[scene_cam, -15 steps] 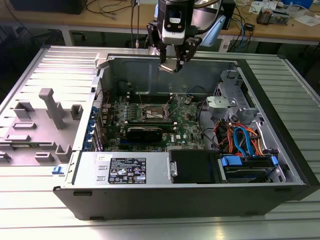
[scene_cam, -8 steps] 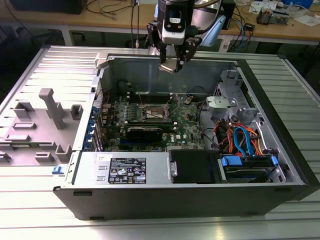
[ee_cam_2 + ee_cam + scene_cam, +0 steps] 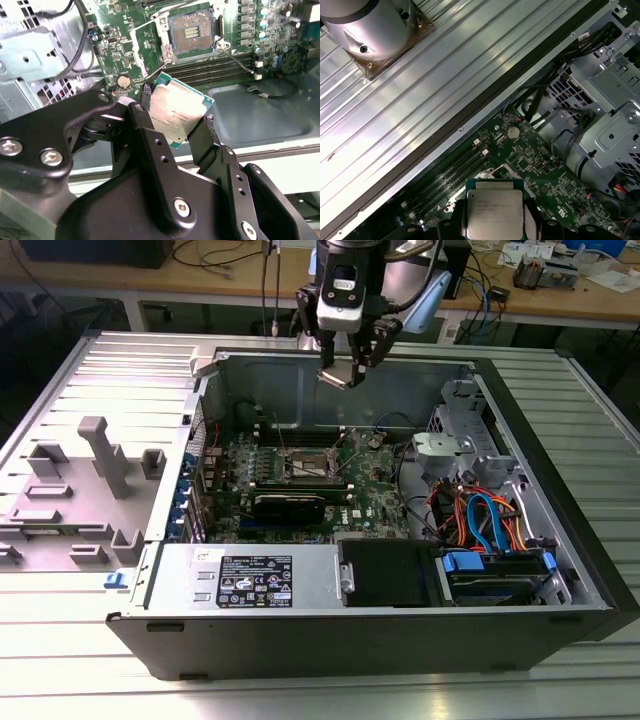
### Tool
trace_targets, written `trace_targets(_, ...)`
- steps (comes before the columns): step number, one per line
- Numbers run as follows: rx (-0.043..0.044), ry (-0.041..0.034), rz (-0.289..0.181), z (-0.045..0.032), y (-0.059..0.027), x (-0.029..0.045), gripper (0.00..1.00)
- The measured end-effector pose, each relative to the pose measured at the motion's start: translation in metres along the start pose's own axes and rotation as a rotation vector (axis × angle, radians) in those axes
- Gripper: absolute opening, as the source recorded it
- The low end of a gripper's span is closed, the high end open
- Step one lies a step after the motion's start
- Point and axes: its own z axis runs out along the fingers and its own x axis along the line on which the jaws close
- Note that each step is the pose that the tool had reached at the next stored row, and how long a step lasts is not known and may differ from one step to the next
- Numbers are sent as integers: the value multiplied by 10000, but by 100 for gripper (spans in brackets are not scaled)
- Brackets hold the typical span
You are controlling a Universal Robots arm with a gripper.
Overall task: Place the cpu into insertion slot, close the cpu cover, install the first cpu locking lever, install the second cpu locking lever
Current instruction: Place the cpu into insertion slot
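While the jaws stand clamped on two opposite edges of the cpu [image 3: 177, 117], the chip hangs above the open computer case [image 3: 330, 640], near its far wall in the exterior view and well apart from the motherboard [image 3: 375, 505] below. The edge grip presumably spares both the metal top and the contact underside, and leaves the chip's lower face free for seating. In both wrist views the dull silver top faces the camera; in the second wrist view the chip sits tilted between the jaws. The insertion slot [image 3: 192, 32] lies uncovered on the board, its contact field exposed, beside the long memory slots [image 3: 210, 67]; this opening is probably meant to receive the chip from above. The case rests on its side on the ribbed metal surface [image 3: 300, 695], open at the top, which turns the board upward toward the arm. The placing step is judged under way, the chip not yet at the slot.
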Motion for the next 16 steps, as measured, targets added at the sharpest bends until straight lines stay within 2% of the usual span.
trace_targets(6,-1,-5,63,6,-43,43,55)
trace_targets(16,-2,-5,70,7,-45,46,55)
